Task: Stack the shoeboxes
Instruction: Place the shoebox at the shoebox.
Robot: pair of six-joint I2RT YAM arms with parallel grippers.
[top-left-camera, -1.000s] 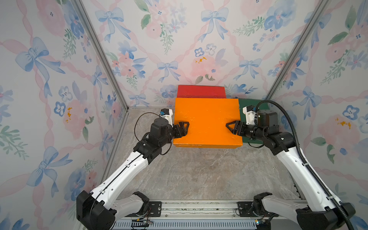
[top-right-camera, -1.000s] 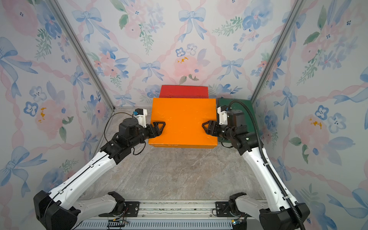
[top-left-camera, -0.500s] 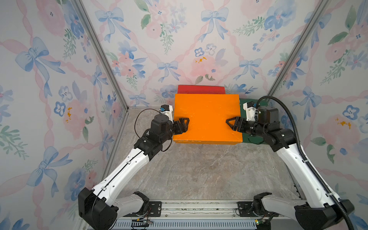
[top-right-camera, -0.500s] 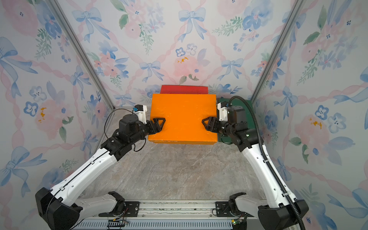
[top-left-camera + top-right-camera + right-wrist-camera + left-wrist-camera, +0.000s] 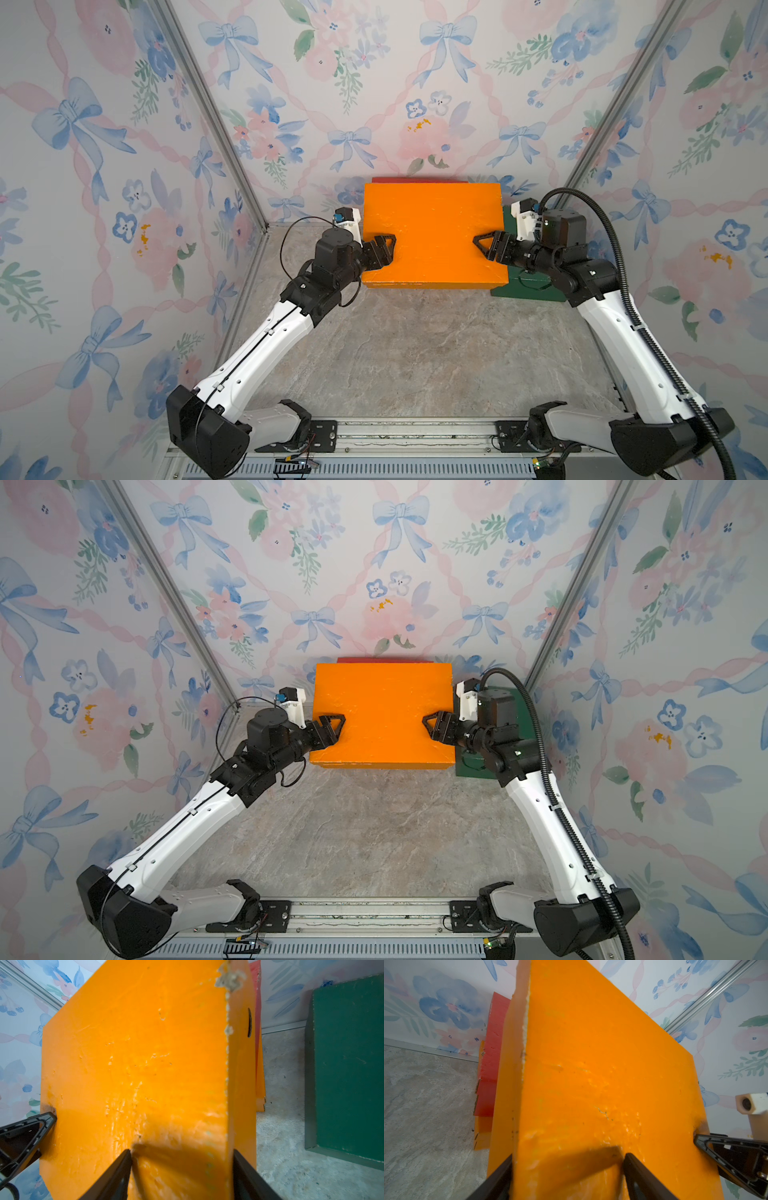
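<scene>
Both grippers hold one orange shoebox [image 5: 432, 232] [image 5: 382, 712] in the air, level, near the back wall. My left gripper [image 5: 386, 247] [image 5: 569, 1156] is shut on its left edge, one finger on the lid and one underneath. My right gripper [image 5: 484, 245] [image 5: 181, 1151] clamps the opposite edge the same way. Behind and below it a red shoebox [image 5: 415, 180] [image 5: 490, 1053] shows as a thin strip. The red one rests on a second orange shoebox [image 5: 481, 1130] [image 5: 260, 1084]. A dark green shoebox [image 5: 528, 286] [image 5: 349, 1064] lies on the floor to the right, partly under my right arm.
Floral walls close in the cell on three sides, with metal corner posts [image 5: 208, 108] at the back corners. The grey stone floor [image 5: 415, 353] stretches from the boxes to the metal rail [image 5: 415, 432] at the front.
Both arms have carried the held orange shoebox back toward the wall. It now covers nearly all of the red shoebox's top.
</scene>
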